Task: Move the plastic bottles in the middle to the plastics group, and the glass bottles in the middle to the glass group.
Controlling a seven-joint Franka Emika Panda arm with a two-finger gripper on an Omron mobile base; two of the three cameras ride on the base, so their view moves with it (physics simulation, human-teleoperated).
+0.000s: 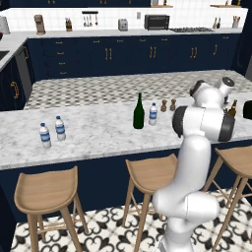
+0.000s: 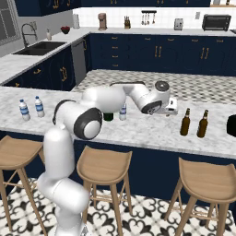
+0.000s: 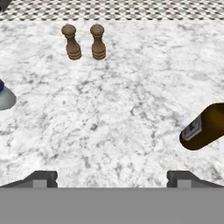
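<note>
**Jaws wide & empty, beer bottles paired, 2 more to sort**

Finger tips (image 3: 43,177) set far apart at bottom of hand view, nothing btwn them: gripper (image 3: 111,177) open, holding nothing, hovering over marble counter (image 3: 131,87). Brown beer bottle (image 3: 203,127) just off to right of jaws, not touching. In right base view, 2 brown beer bottles (image 2: 185,122) (image 2: 202,124) upright side by side, near each other, so glass group looks half done.

Not yet sorted, mid-counter: green wine bottle (image 1: 139,112) w/ small water bottle (image 1: 153,114) just beside it, both upright. Plastics pair (image 1: 45,136) (image 1: 60,128) well apart at far left end. 2 wooden shakers (image 3: 71,42) (image 3: 97,41) ahead of hand; not task items.

Key relation: both remaining bottles on jaws' left, opposite side from beer bottles; water bottle nearer, its edge at left rim of hand view (image 3: 4,96). Long axes vertical, so prob. a level side-on grip needed. Risk: knocking wine bottle when reaching for its neighbour.
</note>
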